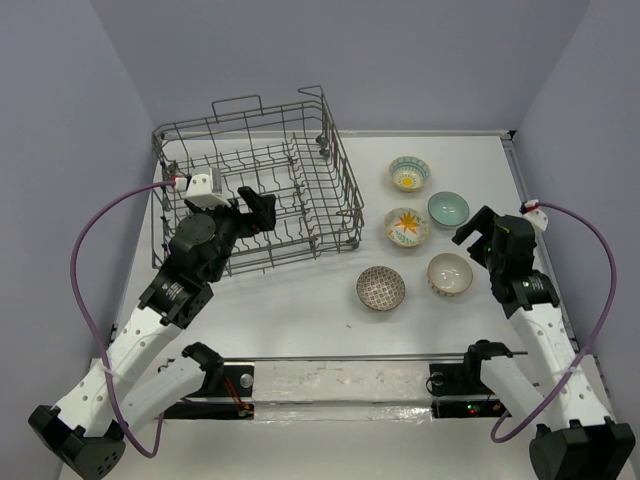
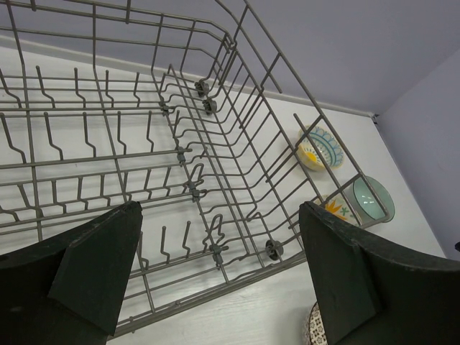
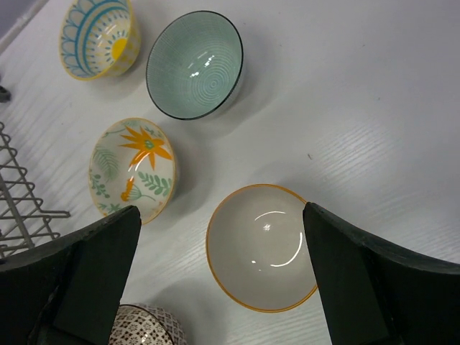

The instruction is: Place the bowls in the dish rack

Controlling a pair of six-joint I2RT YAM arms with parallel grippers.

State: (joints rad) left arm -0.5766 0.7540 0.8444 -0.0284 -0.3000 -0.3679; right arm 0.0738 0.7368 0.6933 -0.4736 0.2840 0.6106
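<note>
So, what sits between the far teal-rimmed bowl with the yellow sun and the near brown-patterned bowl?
The round white ceramic bowl with an orange flower sits there, clearest in the top view.

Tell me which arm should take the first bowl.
Right. The right pincer stands open above the cream bowl, with the other bowls close by. The left pincer, also open, hangs over the dish rack, farther from every bowl.

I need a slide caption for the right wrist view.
Open right gripper aimed at the cream bowl, teal bowl beyond.
</note>
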